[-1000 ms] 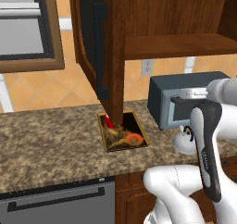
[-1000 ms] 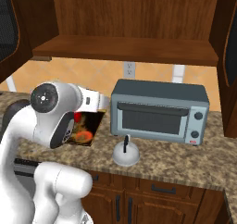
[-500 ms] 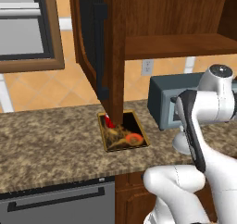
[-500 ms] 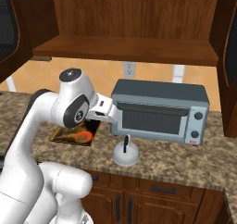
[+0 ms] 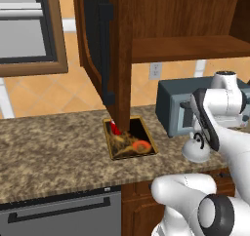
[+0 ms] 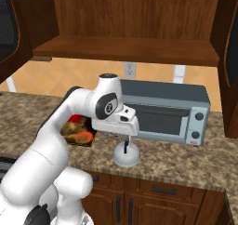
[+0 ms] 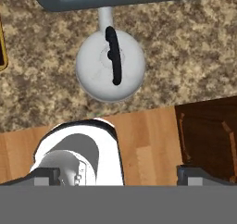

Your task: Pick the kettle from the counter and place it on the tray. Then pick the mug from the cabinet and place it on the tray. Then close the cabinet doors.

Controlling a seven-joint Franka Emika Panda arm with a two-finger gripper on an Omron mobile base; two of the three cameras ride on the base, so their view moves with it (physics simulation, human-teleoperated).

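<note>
Below the wide-apart jaws, kettle [image 7: 110, 68] sits on counter [image 7: 185, 56].

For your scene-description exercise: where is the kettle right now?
The kettle stands on the counter just in front of the grey toaster oven, right of the tray in the right base view.

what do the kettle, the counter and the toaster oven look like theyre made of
Kettle: smooth silver-white dome, probably brushed metal or enamel; its arched handle looks like matte black plastic.
Counter: speckled brown-grey slab, most likely polished granite or an imitation of it.
Toaster oven: flat blue-grey casing, seemingly painted metal, with a darker door that may be glass.
</note>
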